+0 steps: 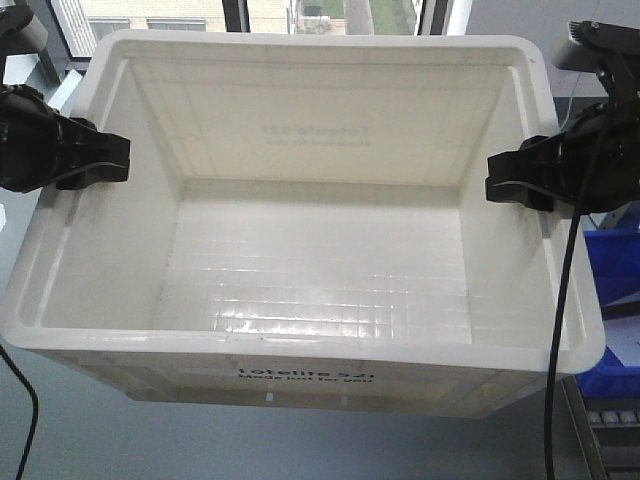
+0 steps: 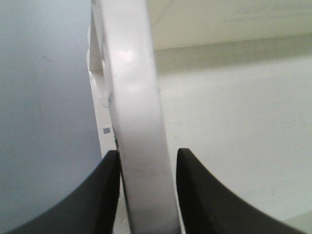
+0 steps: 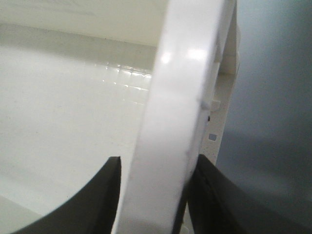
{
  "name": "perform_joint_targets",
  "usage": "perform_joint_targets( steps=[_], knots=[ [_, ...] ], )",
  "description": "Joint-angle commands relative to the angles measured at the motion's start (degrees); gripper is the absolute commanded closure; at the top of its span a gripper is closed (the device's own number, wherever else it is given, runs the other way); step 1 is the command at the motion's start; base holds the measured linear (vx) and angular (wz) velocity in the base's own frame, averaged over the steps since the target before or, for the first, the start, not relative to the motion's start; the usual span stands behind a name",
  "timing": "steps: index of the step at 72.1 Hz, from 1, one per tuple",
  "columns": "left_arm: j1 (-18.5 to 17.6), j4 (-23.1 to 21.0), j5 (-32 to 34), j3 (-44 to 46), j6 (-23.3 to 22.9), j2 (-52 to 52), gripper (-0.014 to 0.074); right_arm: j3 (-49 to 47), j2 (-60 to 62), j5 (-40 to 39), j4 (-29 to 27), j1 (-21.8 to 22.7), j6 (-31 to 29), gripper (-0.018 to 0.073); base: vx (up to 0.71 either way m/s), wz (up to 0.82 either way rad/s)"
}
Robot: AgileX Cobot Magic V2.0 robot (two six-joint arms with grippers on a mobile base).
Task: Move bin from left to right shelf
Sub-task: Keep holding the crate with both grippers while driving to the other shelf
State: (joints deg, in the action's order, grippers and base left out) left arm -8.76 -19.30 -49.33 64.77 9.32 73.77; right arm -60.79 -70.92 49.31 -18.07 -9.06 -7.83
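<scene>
The left gripper [image 1: 105, 160] and right gripper [image 1: 510, 182] are each clamping a side rim of the white bin [image 1: 310, 130] over grey floor [image 1: 90, 430]. Windows [image 1: 200, 15] are showing behind it, with blue crates [image 1: 612, 262] sitting at right.

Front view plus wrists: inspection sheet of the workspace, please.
Surface: metal shelf rack at right; grey floor under the bin.
Job's things: white bin, upright, empty.
Clutter: nothing seen.
Grippers: left gripper shut on the bin's left rim; right gripper shut on its right rim.
Cables: black cable hangs across the right rim; second cable at lower left.
Surroundings: window behind; blue crates at right.
</scene>
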Motion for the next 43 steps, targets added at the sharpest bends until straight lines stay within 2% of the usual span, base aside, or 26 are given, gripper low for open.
perform_joint_targets(
  steps=[1,21,43],
  knots=[
    [-0.48,-3.31,3.91,2.02,2.62,-2.7,0.0594,-2.08,1.86,-4.8,-0.5,0.2,-1.7,0.0564,0.47,0.06],
    [-0.48,-3.31,3.96,2.02,2.62,-2.7,0.0594,-2.08,1.86,-4.8,-0.5,0.2,-1.7,0.0564,0.44,0.2],
    [-0.48,-3.31,4.09,2.02,2.62,-2.7,0.0594,-2.08,1.86,-4.8,-0.5,0.2,-1.7,0.0564,0.35,0.54]
  ],
)
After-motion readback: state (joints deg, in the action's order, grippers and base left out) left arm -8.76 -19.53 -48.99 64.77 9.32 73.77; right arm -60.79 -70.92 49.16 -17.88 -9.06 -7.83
